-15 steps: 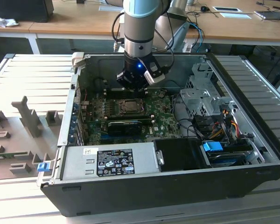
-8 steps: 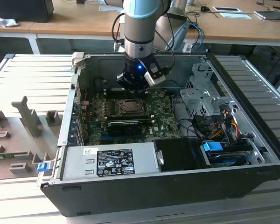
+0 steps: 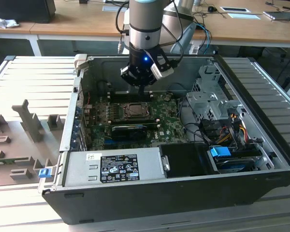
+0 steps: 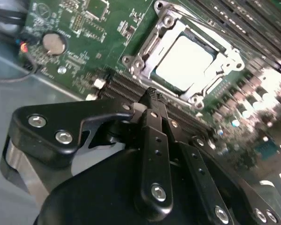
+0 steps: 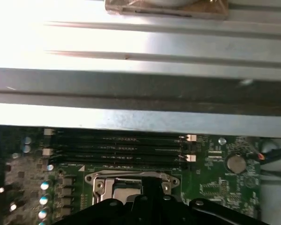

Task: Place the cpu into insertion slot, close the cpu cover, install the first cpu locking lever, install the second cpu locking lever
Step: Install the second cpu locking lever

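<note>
Green circuit board [image 3: 166, 121] lies flat on the floor of the open computer case [image 3: 183, 193], and I have the arm [image 3: 145, 29] reaching down into the case from the far side in the exterior view. My gripper [image 3: 144, 92] hangs just above the board, at the far edge of the insertion slot [image 3: 137, 111]. In the second wrist view the gripper [image 4: 151, 93] shows its black fingers [image 4: 154, 140] pressed together into one narrow tip, with nothing pinched between them; that tip sits just beside the near rim of the insertion slot [image 4: 145, 70], over a row of black finned parts [image 4: 124, 84]. I note that the cpu [image 4: 183, 63] is already seated in the slot, its pale metal face showing square and flat. The cpu cover [image 4: 210, 77] lies down over it, its silvery frame running around the chip's edges. I cannot tell from these views whether either locking lever is latched. In the first wrist view the insertion slot [image 5: 131, 180] appears partly behind the dark gripper body [image 5: 145, 208], with the long black memory slots [image 5: 117, 147] just beyond it and the grey case wall [image 5: 140, 89] behind those. A round coin battery [image 4: 54, 43] sits on the board well apart from the slot. In the exterior view a grey power supply box [image 3: 111, 166] fills the near side of the case, and drive cages with coloured cables [image 3: 227, 128] stand on the exterior view's right.
</note>
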Controlling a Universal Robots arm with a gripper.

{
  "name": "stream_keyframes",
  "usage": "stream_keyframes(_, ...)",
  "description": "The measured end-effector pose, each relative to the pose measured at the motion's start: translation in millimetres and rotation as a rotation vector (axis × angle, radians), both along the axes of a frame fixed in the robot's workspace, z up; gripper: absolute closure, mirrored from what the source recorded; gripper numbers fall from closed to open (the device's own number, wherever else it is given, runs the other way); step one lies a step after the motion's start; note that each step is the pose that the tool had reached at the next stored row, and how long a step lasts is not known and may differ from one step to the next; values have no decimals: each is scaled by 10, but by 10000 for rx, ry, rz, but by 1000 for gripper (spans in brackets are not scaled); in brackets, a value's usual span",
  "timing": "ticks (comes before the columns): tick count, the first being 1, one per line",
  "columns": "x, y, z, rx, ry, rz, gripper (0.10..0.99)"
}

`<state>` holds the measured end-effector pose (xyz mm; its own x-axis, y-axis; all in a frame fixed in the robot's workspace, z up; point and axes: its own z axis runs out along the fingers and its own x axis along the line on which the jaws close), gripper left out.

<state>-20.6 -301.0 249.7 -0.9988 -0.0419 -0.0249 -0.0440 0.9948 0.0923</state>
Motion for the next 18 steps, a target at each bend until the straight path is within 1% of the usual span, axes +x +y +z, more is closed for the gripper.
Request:
stream_keyframes(1,0,0,50,1,2,0,980)
stream_keyframes(3,1,-9,71,4,4,3,980)
stream_keyframes(4,0,-26,70,1,5,0,980)
stream_keyframes(5,0,-65,69,0,5,0,980)
stream_keyframes(10,0,-177,58,1,5,1,980)
stream_keyframes(17,0,-271,50,0,5,0,980)
stream_keyframes(18,0,-298,46,0,5,0,980)
